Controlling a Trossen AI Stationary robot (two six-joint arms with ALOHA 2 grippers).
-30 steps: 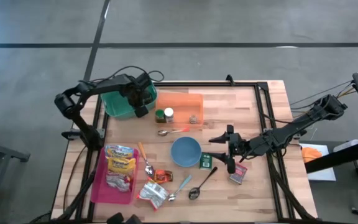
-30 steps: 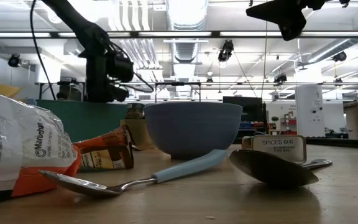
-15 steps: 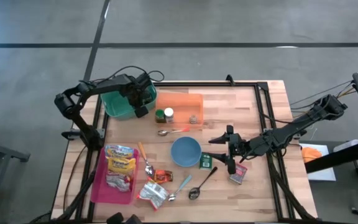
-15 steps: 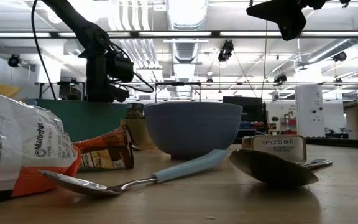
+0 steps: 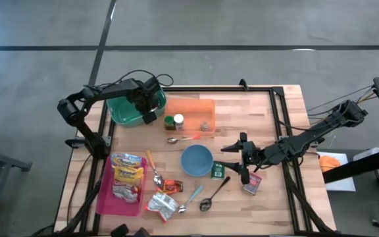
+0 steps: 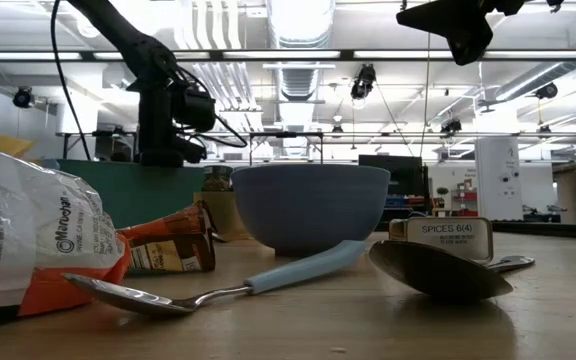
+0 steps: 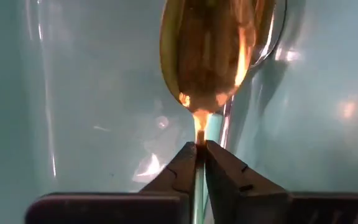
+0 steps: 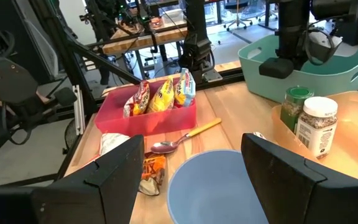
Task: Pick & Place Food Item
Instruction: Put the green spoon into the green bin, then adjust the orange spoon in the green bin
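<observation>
My left gripper points down into the teal bin at the table's far left, shut on a metal spoon. The spoon's bowl reaches beyond the fingertips toward the bin's floor. My right gripper hangs open above the table just right of the blue bowl, with nothing between its fingers. Snack bags lie in the pink tray at the near left. My left gripper pinches the spoon's neck, just behind its bowl, between its two fingertips. The fingers come from above and lie along the handle, which runs back between them. Whether the spoon's bowl touches the bin's floor, I cannot tell.
An orange tray beside the bin holds two spice jars and a third small item. Spoons, wrappers and two small spice boxes lie around the blue bowl. Black frame rails run along the table's right side.
My left gripper has turned a little at the wrist while staying in place over the teal bin.
</observation>
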